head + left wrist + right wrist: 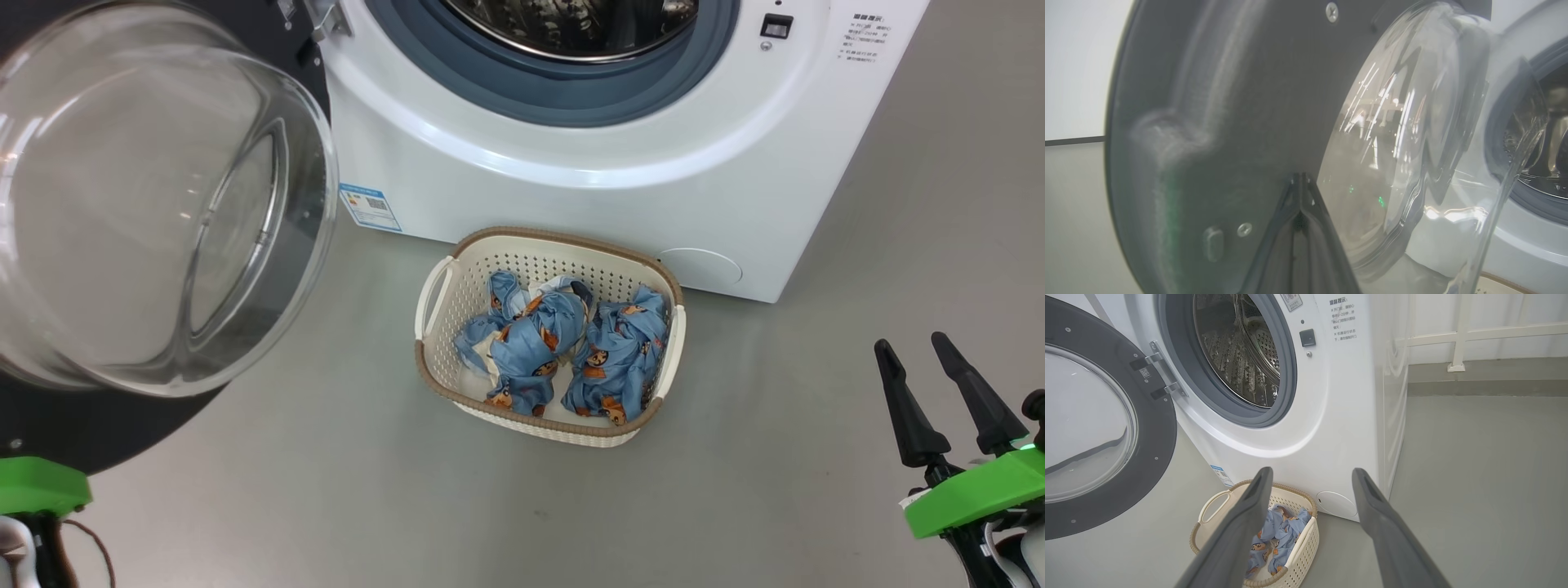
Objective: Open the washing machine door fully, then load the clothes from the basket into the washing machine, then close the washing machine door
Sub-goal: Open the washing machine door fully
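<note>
Far left, the washing machine door [155,204] stands swung wide open on its hinges. Its bulging glass porthole faces out into the room, with the black rim around it. The left tool [1300,183] has its two dark fingers pressed together into one point, right up at the door's black inner face, just beside the glass. Whether the tip touches it I cannot tell.

A little to the right, a small blue label sticker [370,206] sits low on the front of the washing machine [588,188]. The machine is a white box at the far side of the grey floor [775,457], and its steel drum [571,24] lies open to view inside the grey-blue gasket [563,90].

The basket [547,263] rests on the floor just in front of the machine, close below the opening, with a handle at each side. The clothes [535,347] lie inside it as two bunched bundles of light blue cloth with orange-brown figures, and a bit of white shows between them.

At the near right, well apart from the basket, the right tool [910,343] hangs above the floor with its fingers spread wide — the tips point towards the machine.
</note>
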Robot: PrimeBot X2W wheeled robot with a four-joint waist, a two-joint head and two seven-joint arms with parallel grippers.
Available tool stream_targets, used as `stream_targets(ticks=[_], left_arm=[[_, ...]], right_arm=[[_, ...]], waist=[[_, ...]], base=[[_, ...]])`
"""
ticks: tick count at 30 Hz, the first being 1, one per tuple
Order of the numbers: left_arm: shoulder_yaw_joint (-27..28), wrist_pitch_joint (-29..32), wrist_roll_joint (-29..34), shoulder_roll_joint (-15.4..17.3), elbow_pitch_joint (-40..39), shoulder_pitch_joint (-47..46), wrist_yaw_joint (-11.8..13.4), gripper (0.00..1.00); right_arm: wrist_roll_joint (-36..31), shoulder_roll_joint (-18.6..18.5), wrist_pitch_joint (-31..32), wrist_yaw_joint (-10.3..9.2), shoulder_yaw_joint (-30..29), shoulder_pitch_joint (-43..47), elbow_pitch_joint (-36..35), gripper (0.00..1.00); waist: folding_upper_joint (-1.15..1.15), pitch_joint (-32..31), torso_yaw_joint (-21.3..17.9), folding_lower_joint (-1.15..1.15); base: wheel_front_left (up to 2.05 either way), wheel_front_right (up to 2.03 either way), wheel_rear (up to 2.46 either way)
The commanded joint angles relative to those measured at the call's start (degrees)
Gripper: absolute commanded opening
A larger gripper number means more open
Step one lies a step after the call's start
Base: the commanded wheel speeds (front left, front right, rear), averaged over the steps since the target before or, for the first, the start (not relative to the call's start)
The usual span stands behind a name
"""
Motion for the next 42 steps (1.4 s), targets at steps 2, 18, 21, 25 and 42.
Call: stream_targets(ticks=[2,18,21,25,42], left_arm=[[3.4,-0.3,1.2,3.8,0.1,-2.1,0.0,0.00],[8.8,-0.3,5.0,6.3,7.3,-7.1,-1.0,0.00],[9.6,-0.3,5.7,6.9,8.6,-8.4,-1.1,0.00],[10.4,-0.3,7.0,7.9,10.1,-10.3,-1.1,0.00],[12.8,-0.3,10.7,9.2,14.4,-15.0,-1.7,0.00]], right_arm=[[0.3,-1.5,-0.7,0.31,0.9,-1.5,-1.6,1.00],[0.5,-3.0,-0.7,0.31,1.7,-2.4,-2.0,1.00],[0.6,-3.5,-0.7,0.31,2.0,-2.8,-2.2,1.00],[0.7,-4.2,-0.7,0.31,2.5,-3.4,-2.4,1.00],[0.9,-5.5,-0.7,0.31,4.2,-6.4,-1.7,1.00]], waist=[[0.00,0.3,-0.2,0.00],[0.00,2.6,-0.8,0.00],[0.00,3.4,-0.9,0.00],[0.00,4.6,-1.1,0.00],[0.00,6.0,-1.0,0.00]], base=[[0.00,0.00,0.00],[0.00,0.00,0.00],[0.00,0.00,0.00],[0.00,0.00,0.00],[0.00,0.00,0.00]])
